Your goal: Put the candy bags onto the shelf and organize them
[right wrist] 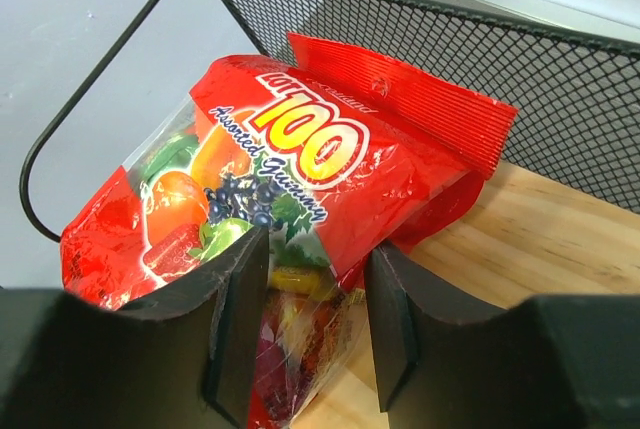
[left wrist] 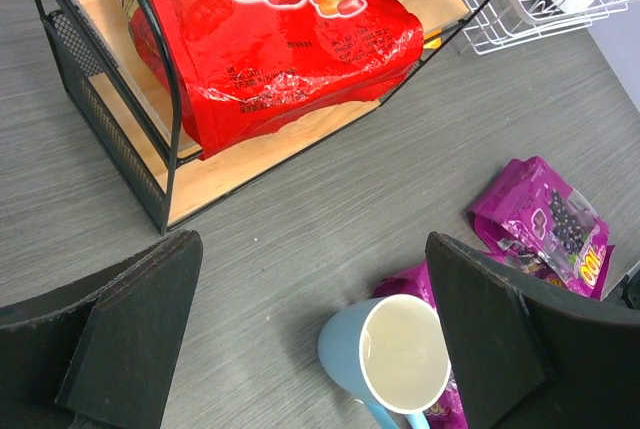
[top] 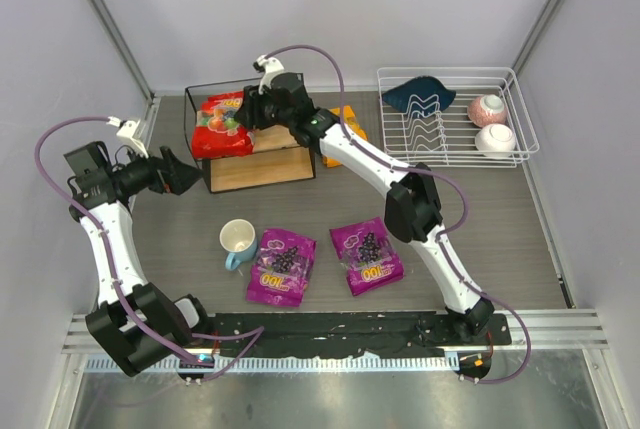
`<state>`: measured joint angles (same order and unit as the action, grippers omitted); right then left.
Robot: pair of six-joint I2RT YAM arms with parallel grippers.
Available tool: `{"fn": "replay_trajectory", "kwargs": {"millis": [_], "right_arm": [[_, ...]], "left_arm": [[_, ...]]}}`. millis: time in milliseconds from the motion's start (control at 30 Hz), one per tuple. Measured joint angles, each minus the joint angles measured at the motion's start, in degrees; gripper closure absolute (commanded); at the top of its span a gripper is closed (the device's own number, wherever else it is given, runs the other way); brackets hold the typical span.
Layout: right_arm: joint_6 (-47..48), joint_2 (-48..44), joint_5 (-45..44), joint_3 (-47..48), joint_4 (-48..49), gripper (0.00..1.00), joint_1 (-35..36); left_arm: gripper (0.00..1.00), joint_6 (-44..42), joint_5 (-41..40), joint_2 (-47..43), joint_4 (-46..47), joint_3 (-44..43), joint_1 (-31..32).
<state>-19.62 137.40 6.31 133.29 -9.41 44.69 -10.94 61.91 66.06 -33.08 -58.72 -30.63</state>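
Red candy bag (right wrist: 300, 159), on shelf (right wrist: 520, 229) top, overhanging: my right gripper (right wrist: 315, 289) straddles it, pinching or loose I cannot tell; pulling back may drag it off.

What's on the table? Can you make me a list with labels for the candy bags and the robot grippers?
red bag: on the upper board of the shelf
orange bag: by the shelf's right end, only partly in view
purple bags: two, flat on the table in front of the shelf
mug: blue, upright, beside the left purple bag
left gripper: open, empty, left of the shelf
right gripper: fingers either side of the red bag; grip unclear
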Motion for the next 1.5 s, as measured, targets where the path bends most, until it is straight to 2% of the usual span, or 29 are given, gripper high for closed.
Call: {"fn": "replay_trajectory", "kwargs": {"millis": [433,533,633,667,767,867,1167,1500], "right_arm": [[0.31,1.99,9.22,0.96,3.06,0.54,-1.79],[0.33,2.58,10.67,1.42,3.65,0.6,-1.97],[0.46,2.71,12.15,1.49,3.89,0.7,-2.05],[0.5,2.73,12.55,1.49,3.98,0.79,-2.05],[0.68,2.73,13.73,1.49,4.31,0.92,-2.05],[1.09,2.73,14.36,1.49,4.7,0.99,-2.05],[2.64,1.51,14.88,-0.11,5.07,0.99,-2.05],[4.02,1.05,20.2,-0.35,4.2,0.99,-2.43]], "left_arm": [[0.0,-0.63,0.31,0.55,-1.14,0.0,0.0],[0.0,-1.05,0.31,0.79,-1.31,0.0,0.0],[0.0,-1.53,0.42,0.85,-1.66,0.0,0.0],[0.0,-1.6,0.55,0.85,-1.75,0.0,0.0],[0.0,-1.79,0.74,0.85,-2.05,0.0,0.0],[0.0,-1.84,0.76,0.83,-2.4,0.0,0.0],[0.0,-1.86,1.22,0.83,-2.89,0.0,0.0],[0.0,-1.86,1.77,0.83,-3.28,0.0,0.0]]}}
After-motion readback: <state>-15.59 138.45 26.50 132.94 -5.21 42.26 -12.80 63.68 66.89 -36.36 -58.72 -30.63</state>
